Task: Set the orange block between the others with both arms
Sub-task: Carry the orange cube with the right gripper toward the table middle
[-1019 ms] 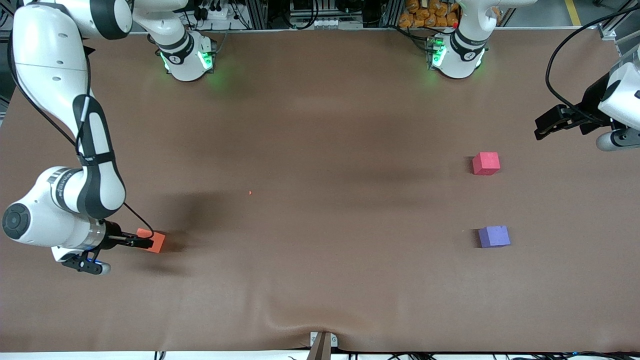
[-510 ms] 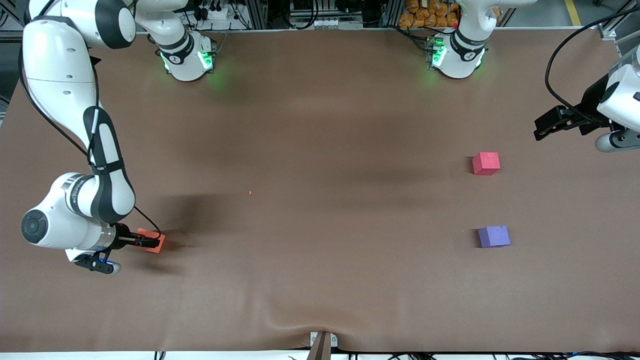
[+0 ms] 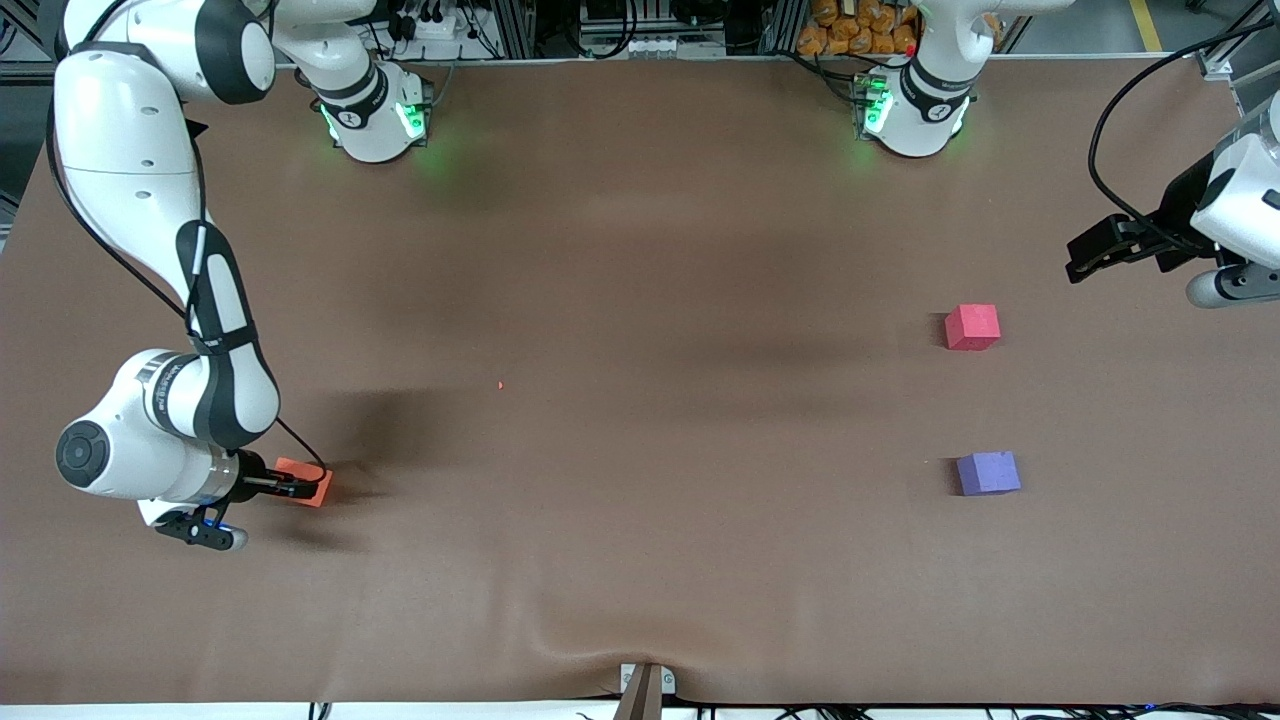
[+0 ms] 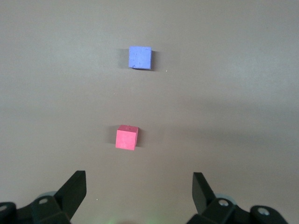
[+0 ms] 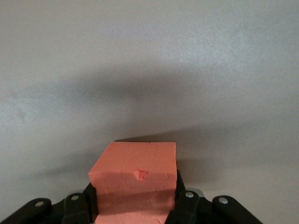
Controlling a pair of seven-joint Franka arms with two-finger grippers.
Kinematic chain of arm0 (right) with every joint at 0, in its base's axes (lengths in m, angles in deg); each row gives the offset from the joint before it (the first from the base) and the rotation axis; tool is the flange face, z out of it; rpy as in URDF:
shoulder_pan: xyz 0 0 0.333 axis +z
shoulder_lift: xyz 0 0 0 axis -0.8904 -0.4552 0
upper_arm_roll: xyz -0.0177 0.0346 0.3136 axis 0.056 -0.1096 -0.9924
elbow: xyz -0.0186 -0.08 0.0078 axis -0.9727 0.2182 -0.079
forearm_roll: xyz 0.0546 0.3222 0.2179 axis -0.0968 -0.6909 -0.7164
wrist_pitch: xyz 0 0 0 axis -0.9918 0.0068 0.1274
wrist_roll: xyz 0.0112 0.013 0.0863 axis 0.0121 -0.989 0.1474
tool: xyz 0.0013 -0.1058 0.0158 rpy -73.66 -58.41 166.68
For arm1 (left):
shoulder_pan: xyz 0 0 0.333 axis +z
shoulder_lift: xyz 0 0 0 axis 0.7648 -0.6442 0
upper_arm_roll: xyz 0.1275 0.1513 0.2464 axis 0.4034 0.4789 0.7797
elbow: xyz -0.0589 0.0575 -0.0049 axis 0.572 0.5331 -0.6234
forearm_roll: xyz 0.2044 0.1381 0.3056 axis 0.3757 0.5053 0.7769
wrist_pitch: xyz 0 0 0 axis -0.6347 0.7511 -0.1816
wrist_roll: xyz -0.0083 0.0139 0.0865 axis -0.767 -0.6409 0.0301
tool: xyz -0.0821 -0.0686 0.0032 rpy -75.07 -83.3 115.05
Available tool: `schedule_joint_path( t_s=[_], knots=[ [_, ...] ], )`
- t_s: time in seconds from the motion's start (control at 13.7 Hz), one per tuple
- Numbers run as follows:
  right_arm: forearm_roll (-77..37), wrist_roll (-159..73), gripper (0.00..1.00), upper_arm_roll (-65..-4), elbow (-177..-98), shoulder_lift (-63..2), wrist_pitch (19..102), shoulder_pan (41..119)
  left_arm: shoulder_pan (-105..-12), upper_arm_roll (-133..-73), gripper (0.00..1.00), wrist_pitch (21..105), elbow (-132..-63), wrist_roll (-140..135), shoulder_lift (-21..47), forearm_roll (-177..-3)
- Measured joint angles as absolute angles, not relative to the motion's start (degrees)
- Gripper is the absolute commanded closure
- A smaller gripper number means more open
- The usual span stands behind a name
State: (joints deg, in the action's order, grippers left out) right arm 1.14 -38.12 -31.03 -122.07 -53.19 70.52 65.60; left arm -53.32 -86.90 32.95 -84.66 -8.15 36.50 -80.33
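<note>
The orange block [image 3: 314, 486] rests on the brown table near the right arm's end. My right gripper [image 3: 303, 488] reaches in low, pointing almost straight down, and its fingers press both sides of the orange block [image 5: 135, 171], so it is shut on it. The pinkish-red cube [image 3: 972, 327] and the purple-blue cube [image 3: 988, 473] stand apart toward the left arm's end, the purple-blue one nearer the front camera. My left gripper [image 3: 1082, 260] hangs open and waits above that end of the table. In its wrist view the left gripper [image 4: 139, 187] holds nothing, and the pinkish-red cube [image 4: 126, 137] and purple-blue cube [image 4: 140, 58] lie ahead.
A tiny orange crumb [image 3: 500, 385] lies mid-table. A metal bracket [image 3: 647, 684] sits at the table edge nearest the front camera. The green-lit bases [image 3: 372, 118] [image 3: 908, 110] stand along the table edge farthest from that camera, and a black cable [image 3: 1110, 130] loops over the left arm's end.
The right arm slid a little farther onto the orange block and its fingers closed against the block's sides. The left gripper barely shifted and both other cubes stayed put.
</note>
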Motion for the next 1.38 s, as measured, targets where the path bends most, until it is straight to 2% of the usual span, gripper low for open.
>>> schedule_joint_path(
  t_s=[0.36,0.58,0.73,0.8,1.02,1.38],
  knots=[
    [0.37,-38.38,0.63,-32.66,-119.19,-50.18,67.46,68.81,-53.29,-86.87,0.0,32.95,-84.68,-8.15,36.46,-80.33],
    [0.08,-38.16,0.63,-33.15,-118.54,-46.28,64.31,76.43,-53.26,-86.85,0.0,32.95,-84.68,-8.15,36.46,-80.33],
    [-0.32,-35.47,0.55,-33.32,-118.57,-45.35,63.91,83.57,-53.24,-86.84,0.0,32.95,-84.68,-8.15,36.46,-80.33],
    [-0.49,-32.46,0.55,-33.32,-118.66,-45.37,63.97,87.25,-53.24,-86.84,0.0,32.95,-84.68,-8.15,36.46,-80.33],
    [-1.34,-26.75,0.55,-33.29,-119.18,-45.91,65.11,95.64,-53.12,-86.82,0.0,32.95,-84.67,-8.15,36.46,-80.33],
    [-7.38,-16.64,0.5,-33.26,-119.5,-48.64,72.44,104.49,-53.0,-86.81,0.0,32.95,-84.67,-7.63,36.46,-80.33]
  ],
)
